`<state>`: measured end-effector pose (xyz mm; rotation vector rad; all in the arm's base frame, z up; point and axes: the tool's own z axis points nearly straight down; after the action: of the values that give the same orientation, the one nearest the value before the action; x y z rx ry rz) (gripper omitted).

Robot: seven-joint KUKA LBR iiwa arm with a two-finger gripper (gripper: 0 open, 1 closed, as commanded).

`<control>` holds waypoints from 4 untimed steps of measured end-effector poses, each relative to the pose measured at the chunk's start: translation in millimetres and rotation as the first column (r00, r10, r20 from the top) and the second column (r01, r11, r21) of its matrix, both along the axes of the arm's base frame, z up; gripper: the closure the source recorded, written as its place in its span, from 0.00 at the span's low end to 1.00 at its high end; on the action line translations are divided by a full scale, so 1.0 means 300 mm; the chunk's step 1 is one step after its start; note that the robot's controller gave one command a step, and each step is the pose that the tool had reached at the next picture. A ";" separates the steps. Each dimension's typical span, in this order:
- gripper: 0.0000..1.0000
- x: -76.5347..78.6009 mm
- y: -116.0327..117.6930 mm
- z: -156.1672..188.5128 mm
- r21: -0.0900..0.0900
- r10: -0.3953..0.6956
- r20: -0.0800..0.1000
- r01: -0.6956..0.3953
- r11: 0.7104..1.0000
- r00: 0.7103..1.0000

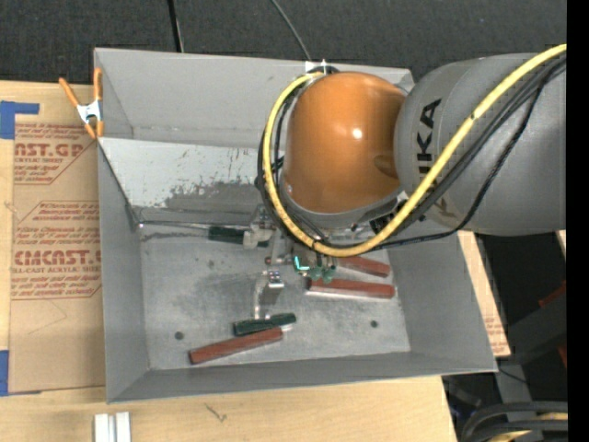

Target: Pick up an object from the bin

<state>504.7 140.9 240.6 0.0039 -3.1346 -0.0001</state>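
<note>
Dark green pen (265, 323) lies on the bin (124, 339) floor just at 6 o'clock from my gripper (270, 293), with its long axis running 9 to 3. I cannot tell how wide the gripper is open, and I see nothing in it.

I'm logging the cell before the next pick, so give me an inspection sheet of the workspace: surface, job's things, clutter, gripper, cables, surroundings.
Surface: grey metal bin, floor scuffed.
Job's things: dark green pen-like piece and red-brown stick near the front, closest to the gripper; two red-brown sticks to its right.
Clutter: green-handled tool lying along the back wall.
Grippers: gripper hangs over mid-floor, below the orange cover; whether it grips anything cannot be told.
Cables: yellow and black cables looped round the cover.
Surroundings: dark floor beyond the bin.
</note>
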 end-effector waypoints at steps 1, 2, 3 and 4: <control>0.00 0.006 -0.003 0.013 0.001 -0.002 0.008 0.002 1.000 1.000; 0.00 -0.020 -0.030 -0.230 0.001 0.064 0.012 -0.064 0.998 0.998; 0.00 -0.057 -0.066 -0.328 -0.001 0.108 0.003 -0.108 0.994 0.994; 0.00 -0.056 -0.041 -0.348 0.000 0.370 0.007 -0.370 0.929 0.929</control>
<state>487.8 128.7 136.3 0.5959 -3.0847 -0.0004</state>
